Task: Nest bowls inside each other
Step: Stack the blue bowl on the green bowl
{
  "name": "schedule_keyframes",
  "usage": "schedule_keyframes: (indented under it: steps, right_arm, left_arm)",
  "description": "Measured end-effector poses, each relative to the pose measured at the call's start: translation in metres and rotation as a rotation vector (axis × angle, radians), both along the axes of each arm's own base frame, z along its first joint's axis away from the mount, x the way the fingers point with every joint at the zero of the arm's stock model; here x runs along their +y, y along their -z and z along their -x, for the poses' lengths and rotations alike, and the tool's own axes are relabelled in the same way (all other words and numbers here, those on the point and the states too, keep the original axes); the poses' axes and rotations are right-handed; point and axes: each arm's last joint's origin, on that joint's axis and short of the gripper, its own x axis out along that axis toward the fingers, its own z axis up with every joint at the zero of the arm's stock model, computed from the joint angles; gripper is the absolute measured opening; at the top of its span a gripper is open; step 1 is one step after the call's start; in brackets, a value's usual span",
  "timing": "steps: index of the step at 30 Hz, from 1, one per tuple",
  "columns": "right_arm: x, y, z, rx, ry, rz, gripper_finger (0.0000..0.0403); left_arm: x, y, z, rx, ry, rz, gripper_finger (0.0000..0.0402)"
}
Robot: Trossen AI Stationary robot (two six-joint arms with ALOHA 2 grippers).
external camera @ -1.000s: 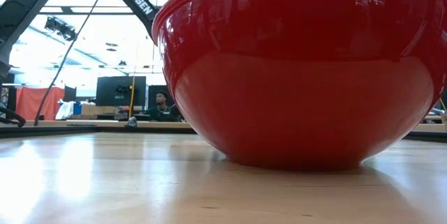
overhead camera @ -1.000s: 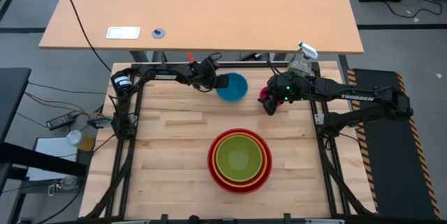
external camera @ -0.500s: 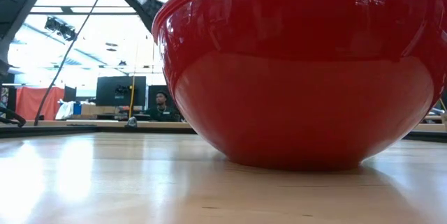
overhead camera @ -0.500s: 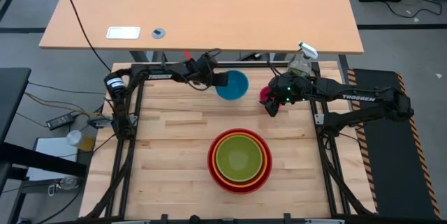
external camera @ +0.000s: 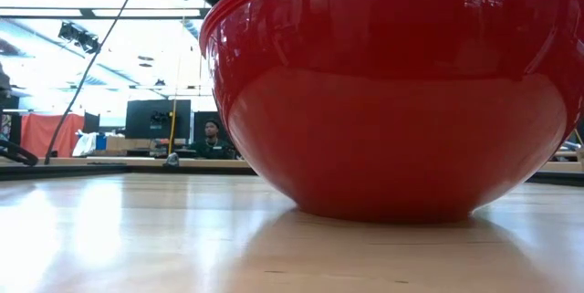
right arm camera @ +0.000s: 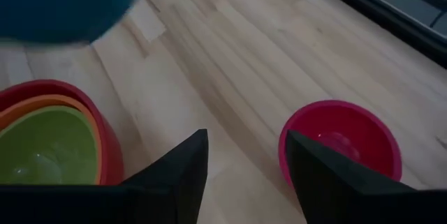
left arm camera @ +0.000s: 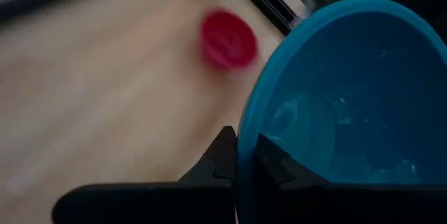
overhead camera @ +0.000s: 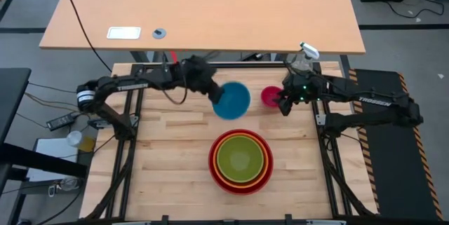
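My left gripper [overhead camera: 215, 94] is shut on the blue bowl [overhead camera: 232, 101], which hangs above the table just beyond the stack. The stack is the lime green bowl [overhead camera: 240, 156] inside the orange bowl [overhead camera: 223, 146], inside the red bowl [overhead camera: 240, 185], whose base stands on the wood. The small pink bowl [overhead camera: 269, 96] sits on its base at the far right. My right gripper [right arm camera: 246, 175] stands open just beside the pink bowl [right arm camera: 340, 142], toward the right edge, with nothing between its fingers. In the low view the red bowl [external camera: 392, 92] fills the upper right of the picture. My left gripper holds the blue bowl by its rim [left arm camera: 242, 135], one finger outside the wall [left arm camera: 223, 160] and one inside [left arm camera: 271, 162]. The fingers slant down from the table's far left. The bowl is lifted clear of the table, its opening mostly upward.
A clear spray bottle [overhead camera: 303, 59] with a white trigger stands at the far right edge behind my right arm. Black frame rails run along the table's sides. Bare wood lies left of the stack [overhead camera: 161, 155]. A person sits far off in the room [external camera: 212, 138].
My left gripper has risen and swung toward the table's near edge with the blue bowl, which has come up off the table toward the stack. My right gripper has drawn back toward the right edge, uncovering the pink bowl, which has stayed in place.
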Motion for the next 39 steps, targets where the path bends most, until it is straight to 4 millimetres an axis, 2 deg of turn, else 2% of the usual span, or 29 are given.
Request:
schedule_keyframes:
  steps: [6,9,12,15,19,26,31,39]
  right_arm:
    - [-0.006,0.002,0.004,0.029,-0.036,-0.012,0.0198]
    - [-0.011,0.003,0.007,0.047,-0.046,-0.019,0.0198]
    - [-0.015,0.003,0.009,0.042,-0.062,-0.026,0.0198]
    - [-0.02,0.004,0.008,0.036,-0.085,-0.026,0.0198]
    - [-0.024,0.002,0.004,-0.009,-0.112,-0.012,0.0198]
    - [-0.026,-0.004,-0.002,-0.094,-0.122,0.013,0.0198]
    - [-0.026,-0.006,-0.004,-0.115,-0.129,0.016,0.0198]
    - [-0.027,-0.008,-0.005,-0.143,-0.123,0.019,0.0198]
  left_arm:
    - [-0.062,-0.002,-0.01,0.02,0.129,0.082,0.0015]
    - [-0.093,-0.01,-0.018,0.033,0.139,0.062,0.0015]
    - [-0.114,-0.014,-0.023,0.11,0.11,0.05,0.0015]
    - [-0.128,-0.011,-0.037,0.159,0.104,0.04,0.0015]
    - [-0.142,-0.002,-0.06,0.171,0.123,0.05,0.0015]
    - [-0.162,0.049,-0.086,0.338,0.176,0.107,0.0016]
    - [-0.168,0.06,-0.09,0.365,0.167,0.106,0.0016]
    - [-0.168,0.061,-0.088,0.387,0.142,0.045,0.0016]
